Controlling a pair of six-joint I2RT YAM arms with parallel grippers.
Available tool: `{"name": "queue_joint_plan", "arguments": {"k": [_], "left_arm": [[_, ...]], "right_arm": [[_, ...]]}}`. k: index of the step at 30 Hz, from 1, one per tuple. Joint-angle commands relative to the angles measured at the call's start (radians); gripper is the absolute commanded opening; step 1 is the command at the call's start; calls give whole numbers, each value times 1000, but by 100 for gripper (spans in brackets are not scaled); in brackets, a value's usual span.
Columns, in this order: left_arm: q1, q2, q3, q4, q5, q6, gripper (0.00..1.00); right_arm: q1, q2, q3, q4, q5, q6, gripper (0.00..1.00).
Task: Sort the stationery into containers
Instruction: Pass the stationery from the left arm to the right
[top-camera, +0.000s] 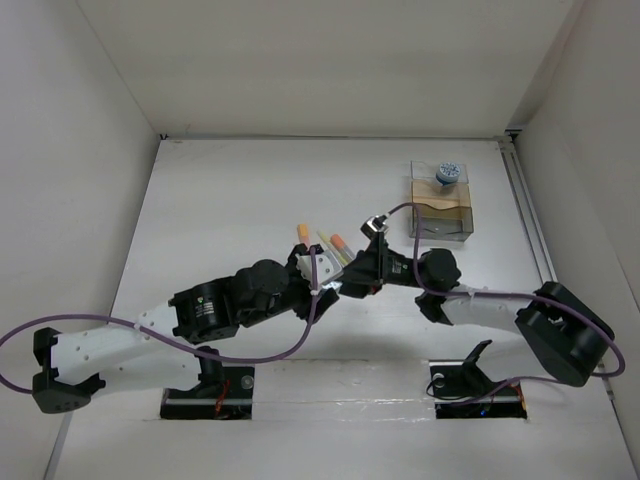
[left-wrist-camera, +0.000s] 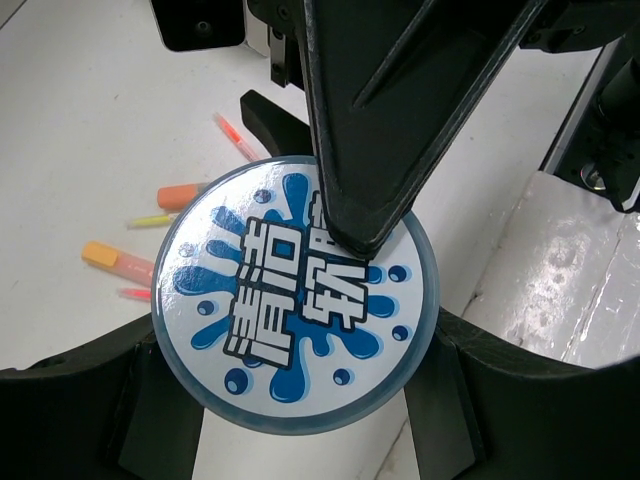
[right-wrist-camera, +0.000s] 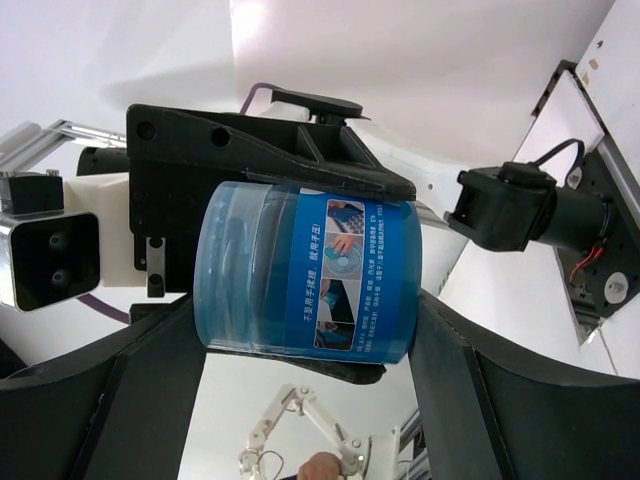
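A round blue tub with a blue-and-white splash lid (left-wrist-camera: 295, 300) is held above the table between both grippers. My left gripper (left-wrist-camera: 295, 385) is shut on its sides. My right gripper (right-wrist-camera: 310, 335) is opening on the same tub (right-wrist-camera: 310, 275), one finger (left-wrist-camera: 380, 150) lying across the lid. In the top view the two grippers meet (top-camera: 338, 282) and hide this tub. Several pens with orange caps (top-camera: 325, 245) lie on the table just behind them, and they also show in the left wrist view (left-wrist-camera: 180, 193). The clear organizer box (top-camera: 445, 222) stands at the back right with a second tub (top-camera: 447, 173) in its rear compartment.
White walls close in the table on the left, back and right. A metal rail (top-camera: 528, 215) runs along the right edge beside the organizer. The arm bases (top-camera: 205, 390) sit at the near edge. Purple cables loop from both arms.
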Motion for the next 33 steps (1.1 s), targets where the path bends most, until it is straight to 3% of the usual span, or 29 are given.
{"name": "queue_joint_plan", "arguments": {"k": [1, 2, 3, 7, 9, 10, 11, 12, 13, 16, 17, 18, 21, 33], "left_arm": [[0, 5, 47, 215, 40, 11, 0], [0, 5, 47, 215, 51, 11, 0], [0, -4, 47, 206, 51, 11, 0], [0, -4, 59, 163, 42, 22, 0], [0, 9, 70, 137, 42, 22, 0], [0, 26, 79, 110, 42, 33, 0], [0, 41, 90, 85, 31, 33, 0], [0, 42, 90, 85, 31, 33, 0], [0, 52, 90, 71, 31, 33, 0], [0, 52, 81, 60, 13, 33, 0], [0, 52, 71, 60, 13, 33, 0], [0, 52, 71, 48, 13, 24, 0], [0, 43, 71, 39, 13, 24, 0], [0, 103, 71, 0, -6, 33, 0]], "right_arm": [[54, 21, 55, 529, -114, 15, 74], [54, 31, 55, 529, -114, 15, 91], [54, 31, 55, 529, -114, 4, 100], [54, 14, 87, 352, -154, -134, 100], [54, -46, 104, 53, -163, -258, 100], [54, -70, 121, -59, -153, -404, 100], [29, -133, 147, -318, -125, -557, 100], [19, -133, 158, -433, -102, -559, 100], [6, -200, 158, -527, -78, -665, 100], [-73, -305, 167, -732, -31, -752, 100], [-99, -325, 178, -797, -31, -787, 100], [-135, -340, 194, -968, 19, -832, 100], [-159, -379, 241, -1176, 128, -950, 100], [-189, -439, 397, -1440, 193, -1117, 100]]}}
